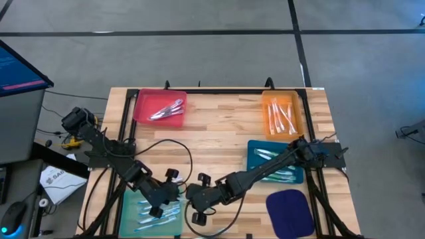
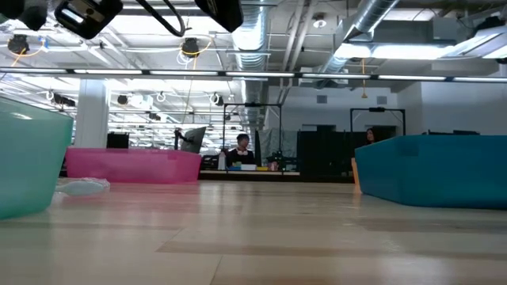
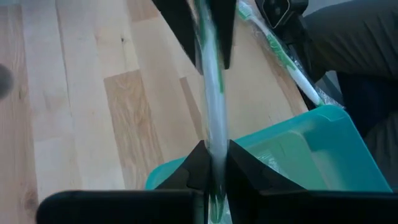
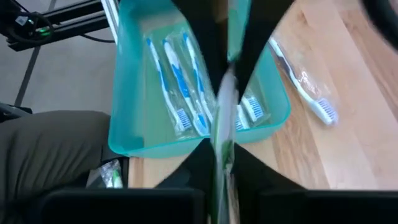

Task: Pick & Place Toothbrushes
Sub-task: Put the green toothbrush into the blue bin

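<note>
Both grippers meet above the table's near edge, beside the teal tray (image 1: 151,214). One wrapped toothbrush, clear with green (image 3: 214,93) (image 4: 222,106), spans the gap between them. My left gripper (image 3: 214,158) (image 1: 171,193) is shut on one end of it. My right gripper (image 4: 219,155) (image 1: 196,197) is shut on the other end. Several blue-and-white toothbrushes (image 4: 180,84) lie flat in the teal tray. Another wrapped toothbrush (image 4: 305,84) lies on the wood beside that tray. A green-and-white one (image 3: 280,53) lies near the table's near edge. My left gripper pinches the toothbrush's end (image 3: 216,140) between its two fingers, coming from the table's left, with the fingers along the stick. The toothbrush is lifted clear of the table and runs straight on to the other gripper's fingers (image 3: 180,25). My right gripper pinches the opposite end (image 4: 221,134) between its two fingers, coming from the table's right, also along the stick. The toothbrush hangs clear above the teal tray's edge, and its far end sits between the left gripper's fingers (image 4: 199,31).
A pink tray (image 1: 159,108) and an orange tray (image 1: 282,114) with toothbrushes sit at the far edge. A blue tray (image 1: 275,161) lies under the right arm, a dark blue tray (image 1: 290,211) near right. Black cables (image 1: 179,149) loop over mid-table. Grey-green cloth (image 4: 50,149) shows beyond the near edge.
</note>
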Robot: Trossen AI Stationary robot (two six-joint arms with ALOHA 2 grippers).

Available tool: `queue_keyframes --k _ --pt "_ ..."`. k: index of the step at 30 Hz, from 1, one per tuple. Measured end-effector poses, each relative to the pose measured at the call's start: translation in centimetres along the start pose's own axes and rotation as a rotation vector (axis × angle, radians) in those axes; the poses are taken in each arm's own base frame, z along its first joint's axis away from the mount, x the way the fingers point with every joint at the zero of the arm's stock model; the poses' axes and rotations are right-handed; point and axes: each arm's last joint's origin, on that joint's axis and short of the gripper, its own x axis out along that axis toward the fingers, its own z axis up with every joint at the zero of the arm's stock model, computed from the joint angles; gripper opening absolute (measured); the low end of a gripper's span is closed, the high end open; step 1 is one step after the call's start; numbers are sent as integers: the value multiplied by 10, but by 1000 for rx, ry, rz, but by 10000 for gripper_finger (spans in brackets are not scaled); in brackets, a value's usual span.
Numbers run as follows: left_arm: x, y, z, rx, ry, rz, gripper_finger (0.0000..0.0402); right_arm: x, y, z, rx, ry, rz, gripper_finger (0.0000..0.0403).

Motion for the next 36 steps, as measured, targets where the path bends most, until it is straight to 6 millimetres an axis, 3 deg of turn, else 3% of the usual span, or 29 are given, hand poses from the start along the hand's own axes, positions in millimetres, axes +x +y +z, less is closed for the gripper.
queue_keyframes --k 2,5,11,17,28,36 --pt "0 0 0 -7 2 2 20 0 -1 0 0 4 -5 18" --pt "0 0 -1 -6 6 1 25 1 -4 1 0 9 -11 31" --pt "-1 0 0 2 -8 5 66 0 -5 -2 -26 38 -29 14" --pt "-25 3 5 -42 -89 20 103 -2 -4 -6 -44 57 -69 14" --pt "-92 -23 1 66 -376 36 149 -41 35 -2 -203 -29 -236 14" --pt "-104 -38 -5 131 -435 47 152 -71 57 -19 -253 -18 -384 14"
